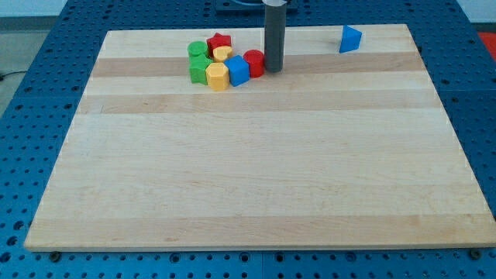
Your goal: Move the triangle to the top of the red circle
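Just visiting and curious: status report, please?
My tip beside red circle block, its right. Blue triangle block far right, untouched. Clustered blocks crowd circle's left.

Rod (274, 35) is cut off by the view's top edge, so its upper part and the arm don't show. Cluster at the view's top left is packed tight: red star (221, 41) and small yellow block (222, 53) are partly hidden behind the front blocks; yellow's shape unclear. Two green blocks (198, 62) overlap, shapes unreadable; red circle (254, 62) is partly covered by the blue block (238, 70).
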Available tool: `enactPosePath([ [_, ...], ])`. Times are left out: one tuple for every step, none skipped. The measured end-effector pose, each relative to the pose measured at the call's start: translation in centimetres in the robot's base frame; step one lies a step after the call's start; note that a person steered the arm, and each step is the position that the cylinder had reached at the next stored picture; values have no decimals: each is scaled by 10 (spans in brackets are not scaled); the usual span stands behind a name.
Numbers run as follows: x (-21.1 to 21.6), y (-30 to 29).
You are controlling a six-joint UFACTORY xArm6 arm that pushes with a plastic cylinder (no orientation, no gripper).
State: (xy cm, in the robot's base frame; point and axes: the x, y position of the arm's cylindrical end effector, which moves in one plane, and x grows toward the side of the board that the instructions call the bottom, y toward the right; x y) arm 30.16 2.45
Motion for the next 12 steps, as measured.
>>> enactPosePath([
  [-10, -9],
  [-18, -14],
  [-18, 35],
  [-18, 99],
  [-18, 156],
  [-18, 214],
  [-33, 270],
  [-61, 317],
  [-63, 321],
  [-73, 306],
  [-73, 253],
  [-73, 193],
])
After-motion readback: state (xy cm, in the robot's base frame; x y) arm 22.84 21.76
